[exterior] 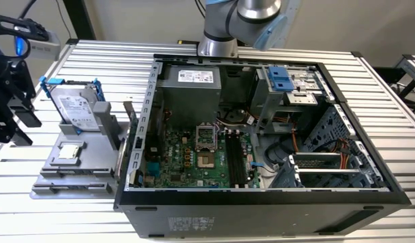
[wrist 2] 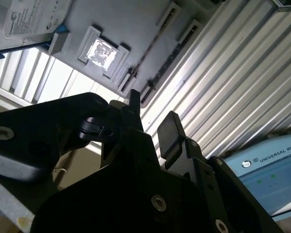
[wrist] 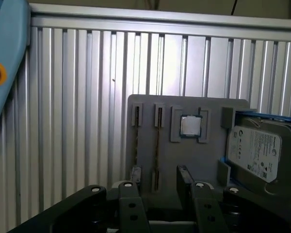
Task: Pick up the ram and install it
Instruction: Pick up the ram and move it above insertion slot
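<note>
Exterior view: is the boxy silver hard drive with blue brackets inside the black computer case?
No, the silver hard drive stands on the grey fixture tray outside the black case, on the exterior view's left.

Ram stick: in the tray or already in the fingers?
In the tray. The ram stands on edge in a slot of the grey tray; the open fingers hold nothing.

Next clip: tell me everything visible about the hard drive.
The hard drive is a silver, metal-looking box with a white printed label on its broad face and blue plastic-looking brackets along its sides. It stands on edge, leaning back, in a grey holder on the slatted table, to the exterior view's left of the open computer case. Only the holder touches it.
</note>
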`<state>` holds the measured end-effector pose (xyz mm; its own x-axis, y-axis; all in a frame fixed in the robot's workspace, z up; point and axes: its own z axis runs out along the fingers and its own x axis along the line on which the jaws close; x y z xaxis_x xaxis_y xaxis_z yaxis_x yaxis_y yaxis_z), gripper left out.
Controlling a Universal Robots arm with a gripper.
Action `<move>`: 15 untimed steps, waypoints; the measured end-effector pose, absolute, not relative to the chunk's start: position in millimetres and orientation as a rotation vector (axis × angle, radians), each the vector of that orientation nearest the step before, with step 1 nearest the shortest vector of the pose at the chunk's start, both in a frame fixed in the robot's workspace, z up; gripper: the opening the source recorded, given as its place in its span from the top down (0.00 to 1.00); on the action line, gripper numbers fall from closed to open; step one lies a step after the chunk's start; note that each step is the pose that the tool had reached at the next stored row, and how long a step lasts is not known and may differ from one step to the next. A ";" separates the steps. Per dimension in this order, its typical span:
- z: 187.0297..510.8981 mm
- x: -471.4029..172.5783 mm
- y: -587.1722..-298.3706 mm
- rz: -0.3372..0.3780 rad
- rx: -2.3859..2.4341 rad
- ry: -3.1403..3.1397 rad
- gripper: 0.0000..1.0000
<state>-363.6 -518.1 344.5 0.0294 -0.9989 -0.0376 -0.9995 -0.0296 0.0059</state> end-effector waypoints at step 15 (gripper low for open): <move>328.1 -361.5 -525.1 0.049 -2.238 2.173 0.00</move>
